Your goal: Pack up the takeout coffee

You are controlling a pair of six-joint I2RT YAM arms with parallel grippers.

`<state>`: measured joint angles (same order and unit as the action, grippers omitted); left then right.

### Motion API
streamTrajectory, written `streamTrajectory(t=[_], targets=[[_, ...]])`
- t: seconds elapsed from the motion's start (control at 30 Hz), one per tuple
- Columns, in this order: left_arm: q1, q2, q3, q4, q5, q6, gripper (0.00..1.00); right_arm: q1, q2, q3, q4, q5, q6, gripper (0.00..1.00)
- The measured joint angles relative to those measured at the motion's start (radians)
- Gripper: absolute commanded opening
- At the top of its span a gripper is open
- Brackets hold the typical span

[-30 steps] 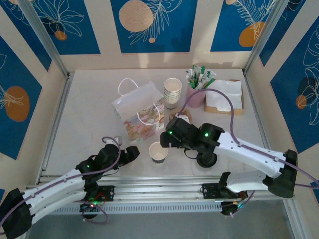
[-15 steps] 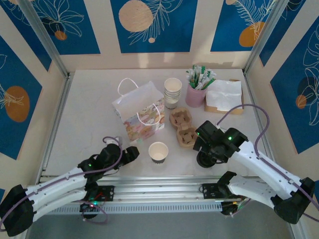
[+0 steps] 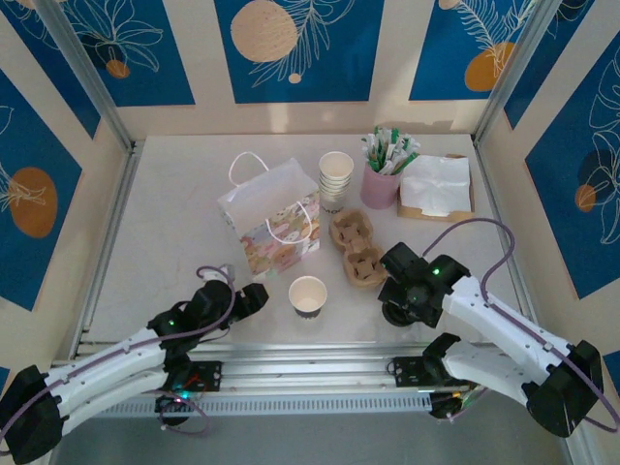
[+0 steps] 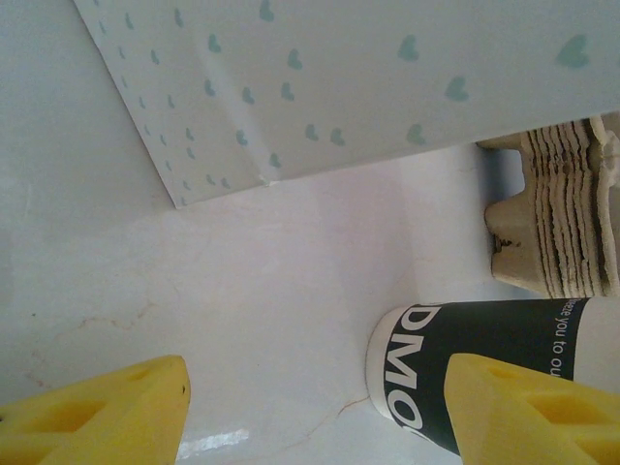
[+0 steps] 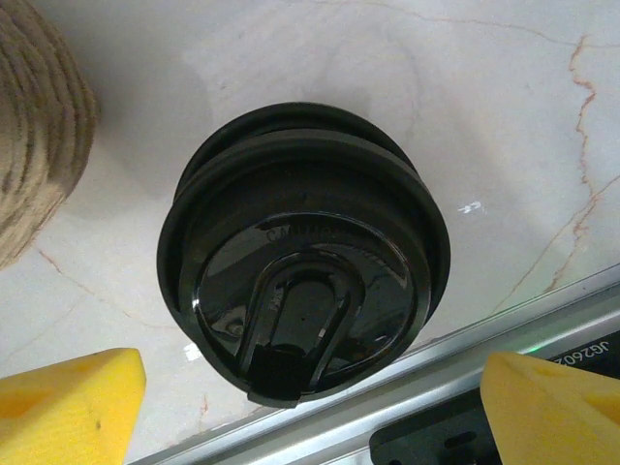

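One bag (image 3: pixel 271 218), one loose cup (image 3: pixel 308 295), one stack of black lids (image 5: pixel 300 252). Cup just ahead of left claw (image 4: pixel 315 387), which gapes empty. Right claw (image 5: pixel 312 387) gapes astride stack, not touching it.

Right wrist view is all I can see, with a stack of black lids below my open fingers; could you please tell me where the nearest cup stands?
Observer: An open paper cup with a dark band stands to the left of that stack, and it has no lid on it.
Operator: Thank you. Where is the bag, please?
Observer: The gift bag is just beyond the cup, its handles showing.
Operator: And is the left gripper busy?
Observer: No, the left gripper is open and holds nothing, with the cup close beside one finger.
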<state>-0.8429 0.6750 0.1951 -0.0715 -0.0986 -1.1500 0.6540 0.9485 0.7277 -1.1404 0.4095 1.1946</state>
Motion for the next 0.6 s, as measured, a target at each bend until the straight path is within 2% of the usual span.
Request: streamTrajectory(t=[0.3, 0.6], targets=[[0.000, 0.000, 0.000, -0.006, 0.000, 0.000, 0.70, -0.002, 0.000, -0.040, 0.055, -0.002, 0.011, 0.80], [0.000, 0.000, 0.000, -0.008, 0.000, -0.001, 0.70, -0.006, 0.005, -0.052, 0.074, 0.000, 0.011, 0.81]])
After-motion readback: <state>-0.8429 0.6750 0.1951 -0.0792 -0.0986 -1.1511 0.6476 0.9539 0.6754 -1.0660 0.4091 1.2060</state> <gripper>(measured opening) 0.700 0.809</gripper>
